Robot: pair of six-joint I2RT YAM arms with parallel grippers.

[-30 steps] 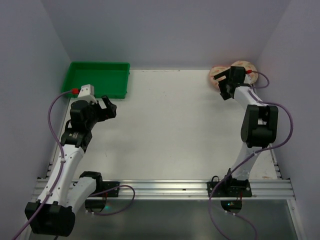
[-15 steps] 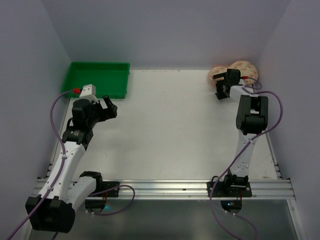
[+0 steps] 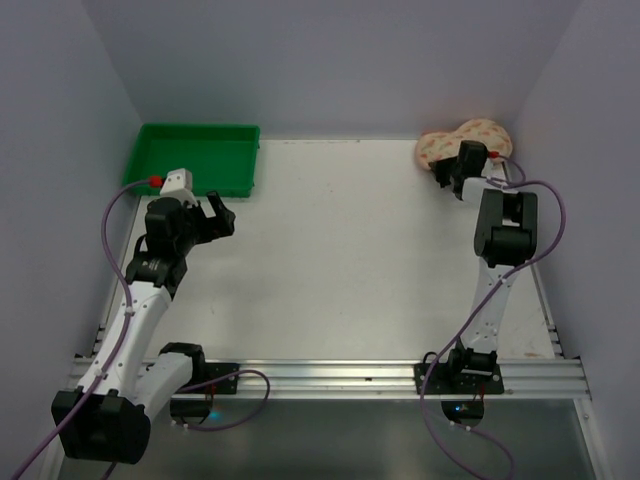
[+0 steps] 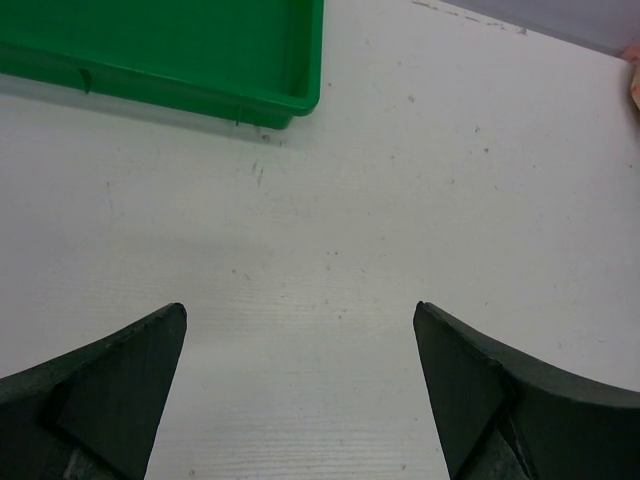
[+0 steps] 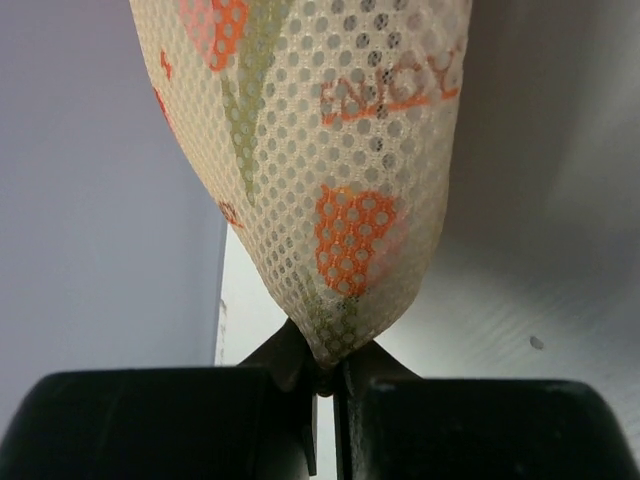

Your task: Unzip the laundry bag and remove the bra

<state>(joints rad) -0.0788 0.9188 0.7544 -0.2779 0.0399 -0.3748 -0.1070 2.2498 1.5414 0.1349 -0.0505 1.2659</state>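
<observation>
Right gripper (image 5: 325,385) is clamped tight on a mesh edge of the bag (image 3: 478,133), upper right of the top view; left gripper (image 3: 218,212) gapes wide, empty, beside the tray (image 3: 200,150), upper left.

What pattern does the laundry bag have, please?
The laundry bag is cream mesh with orange and green prints and orange lettering, clearest in the right wrist view.

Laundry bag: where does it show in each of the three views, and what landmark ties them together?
Top external: laundry bag in the far right corner of the table.
Left wrist: at most a peach sliver at the right edge; unsure it is the bag.
Right wrist: fills the upper centre, its tapered end pinched in the shut right hand.
Shared landmark: the white table, seen in every view.
</observation>
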